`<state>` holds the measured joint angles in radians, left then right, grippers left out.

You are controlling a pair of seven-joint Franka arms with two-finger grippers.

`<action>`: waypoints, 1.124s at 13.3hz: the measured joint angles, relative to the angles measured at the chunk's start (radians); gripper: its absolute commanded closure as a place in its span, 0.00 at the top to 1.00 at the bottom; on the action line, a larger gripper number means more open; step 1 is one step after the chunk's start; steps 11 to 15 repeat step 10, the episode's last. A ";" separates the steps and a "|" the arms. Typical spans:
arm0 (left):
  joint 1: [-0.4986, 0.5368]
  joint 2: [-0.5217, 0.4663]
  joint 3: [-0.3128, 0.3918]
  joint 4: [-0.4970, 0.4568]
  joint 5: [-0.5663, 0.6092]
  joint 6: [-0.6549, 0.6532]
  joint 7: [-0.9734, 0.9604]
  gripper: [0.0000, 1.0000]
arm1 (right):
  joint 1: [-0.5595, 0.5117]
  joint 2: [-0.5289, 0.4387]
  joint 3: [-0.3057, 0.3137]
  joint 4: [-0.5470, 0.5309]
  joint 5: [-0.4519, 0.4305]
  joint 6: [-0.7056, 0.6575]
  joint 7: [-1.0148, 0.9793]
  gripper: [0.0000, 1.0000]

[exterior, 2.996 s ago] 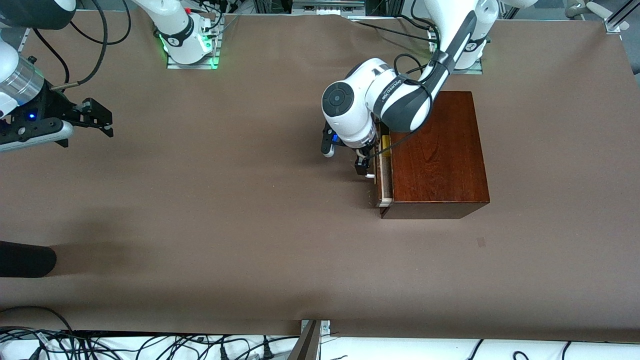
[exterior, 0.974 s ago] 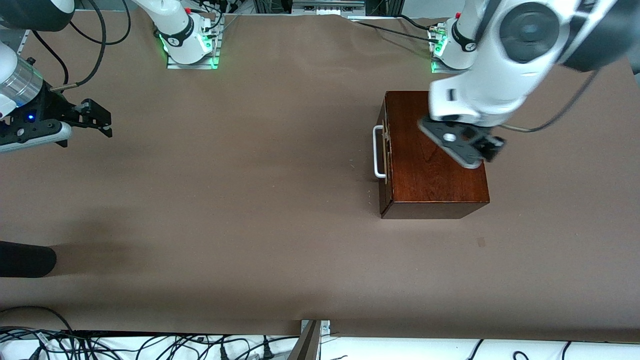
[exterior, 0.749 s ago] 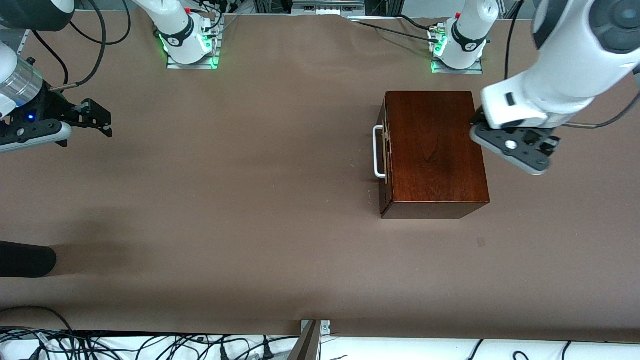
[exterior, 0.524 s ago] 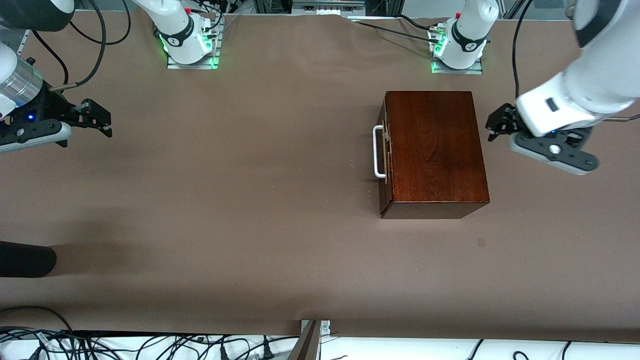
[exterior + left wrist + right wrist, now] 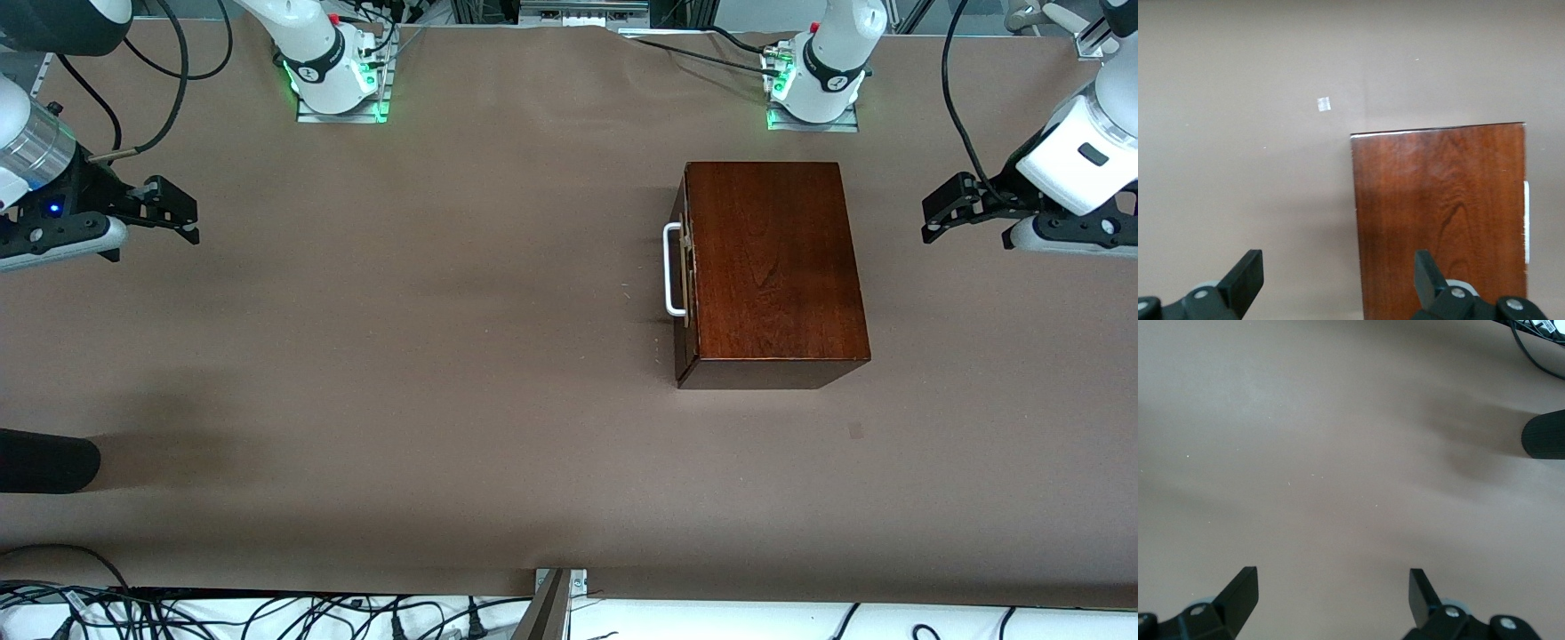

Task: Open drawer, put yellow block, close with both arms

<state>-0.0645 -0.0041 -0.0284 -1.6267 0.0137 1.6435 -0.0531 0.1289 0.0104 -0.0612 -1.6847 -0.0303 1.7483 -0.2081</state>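
I see drawer (image 5: 681,271) shut in box (image 5: 772,271), right of centre frame, handle (image 5: 672,270) facing frame left. Yellow block not visible. Left gripper (image 5: 929,218), right edge, fingers apart, moving away from box. Right gripper (image 5: 190,216), left edge, fingers apart, waits.

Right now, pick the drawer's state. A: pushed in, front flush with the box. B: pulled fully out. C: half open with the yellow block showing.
A: the drawer sits shut against the box, its white handle free, with no block in sight.
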 measured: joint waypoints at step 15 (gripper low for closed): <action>0.003 -0.029 0.000 -0.068 0.011 0.030 -0.004 1.00 | 0.000 0.000 0.000 0.000 0.000 0.000 0.000 1.00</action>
